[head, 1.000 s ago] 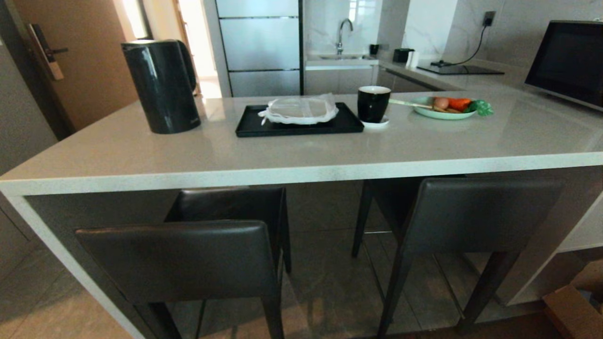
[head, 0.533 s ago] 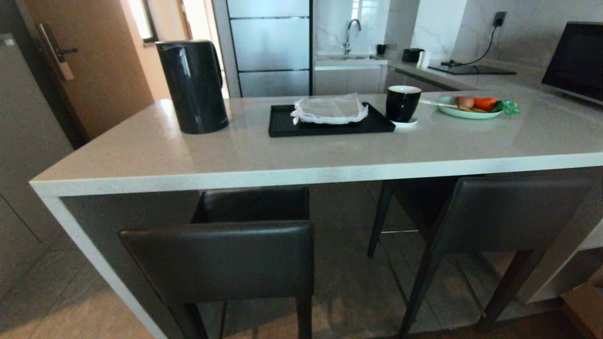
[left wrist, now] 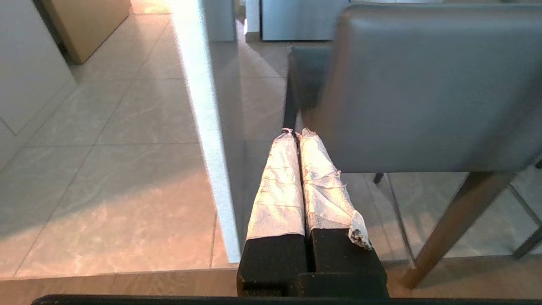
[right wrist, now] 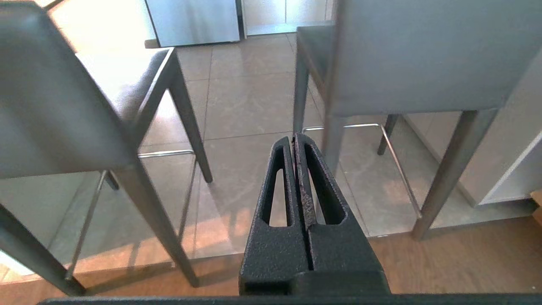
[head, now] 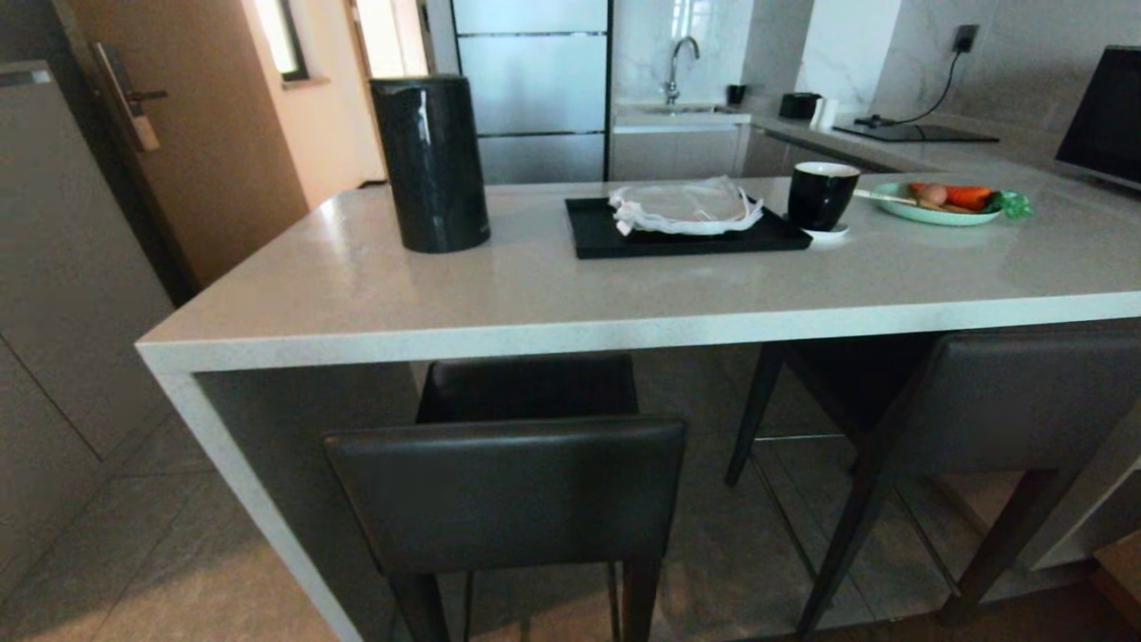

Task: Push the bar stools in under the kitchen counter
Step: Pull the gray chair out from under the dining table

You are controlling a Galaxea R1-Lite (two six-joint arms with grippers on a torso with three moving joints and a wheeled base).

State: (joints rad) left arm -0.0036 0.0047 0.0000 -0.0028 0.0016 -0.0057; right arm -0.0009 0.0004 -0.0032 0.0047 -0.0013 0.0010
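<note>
Two dark-grey bar stools stand at the kitchen counter (head: 553,334). The left stool (head: 508,495) has its backrest out in front of the counter edge, its seat partly beneath the slab. The right stool (head: 989,401) sits further under, its backrest just below the edge. Neither arm shows in the head view. My left gripper (left wrist: 295,133), fingers wrapped in pale tape, is shut and empty, low beside a stool's backrest (left wrist: 432,84) and the counter's side panel (left wrist: 203,106). My right gripper (right wrist: 293,137) is shut and empty, pointing between both stools (right wrist: 51,93) (right wrist: 419,55).
On the counter stand a black kettle (head: 431,162), a black tray (head: 588,234) with a white cloth (head: 685,205), a black cup (head: 821,195), and a green plate (head: 891,207) of vegetables. A microwave (head: 1104,120) is at the far right. A door (head: 187,134) and cabinet (head: 62,267) lie left.
The whole head view has shifted right, so the camera has moved leftward along the counter. The stools and the things on the counter keep their places relative to one another.
</note>
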